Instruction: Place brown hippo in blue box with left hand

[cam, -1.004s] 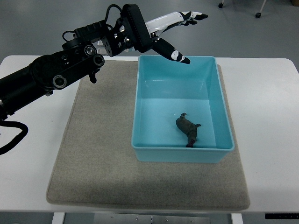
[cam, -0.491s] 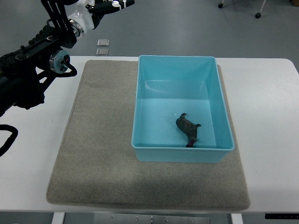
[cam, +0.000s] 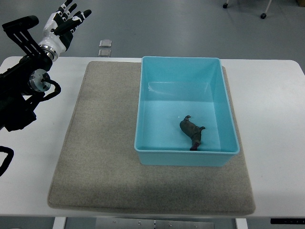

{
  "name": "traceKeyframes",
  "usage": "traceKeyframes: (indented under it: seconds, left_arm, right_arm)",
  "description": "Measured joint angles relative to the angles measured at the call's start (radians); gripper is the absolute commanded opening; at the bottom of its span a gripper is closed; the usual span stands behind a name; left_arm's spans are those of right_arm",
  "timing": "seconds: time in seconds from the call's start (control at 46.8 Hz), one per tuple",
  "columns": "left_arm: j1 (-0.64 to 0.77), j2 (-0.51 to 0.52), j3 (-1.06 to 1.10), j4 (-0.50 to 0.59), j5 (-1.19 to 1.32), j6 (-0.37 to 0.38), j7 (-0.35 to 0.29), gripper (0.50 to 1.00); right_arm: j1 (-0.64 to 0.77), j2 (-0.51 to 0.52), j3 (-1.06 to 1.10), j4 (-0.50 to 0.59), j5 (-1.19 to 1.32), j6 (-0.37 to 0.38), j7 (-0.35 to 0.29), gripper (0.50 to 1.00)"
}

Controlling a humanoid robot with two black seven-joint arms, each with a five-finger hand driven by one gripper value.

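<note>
At about ten o'clock in the view, the left hand (cam: 64, 21) hangs above the far left corner of the table (cam: 271, 95), its arm running down the left edge. The fingers (cam: 71, 14) are spread apart and hold nothing. It is well apart from everything the task concerns.

Moving right, a grey mat (cam: 100, 143) covers the middle of the table, and beyond its far edge, at roughly eleven o'clock, two small pale squares (cam: 105, 47) lie on the floor; what they are is too small to tell.

Further right, the blue box (cam: 147, 105) sits on the mat, its far wall toward twelve o'clock. The brown hippo (cam: 191, 131) lies on the floor of the box, toward the near wall at about five o'clock from the box's middle, just short of that wall.

Judged from this, the placing itself looks complete: the toy is inside and the hand is empty and clear. The step in hand appears to be pulling the arm away. The next move calls only for bringing the arm to rest without brushing the box; nothing more needs grasping. The right hand is not visible.
</note>
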Motion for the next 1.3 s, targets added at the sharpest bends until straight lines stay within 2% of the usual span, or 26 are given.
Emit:
traceKeyframes:
  seconds: [0.427, 0.683, 1.302]
  left_arm:
    - [0.135, 0.0, -0.118, -0.041, -0.093, -0.053, -0.006, 0.996]
    - [0.149, -0.003, -0.119, -0.042, -0.093, -0.086, -0.011, 0.996]
    - [0.153, -0.013, -0.118, -0.042, -0.093, -0.09, -0.013, 0.996]
  right_arm:
    - [0.0, 0.0, 0.001, 0.0, 0.0, 0.0, 0.0, 0.936]
    - [0.0, 0.0, 0.001, 0.0, -0.001, 0.0, 0.0, 0.936]
    - [0.0, 0.0, 0.003, 0.001, 0.002, 0.004, 0.0, 0.936]
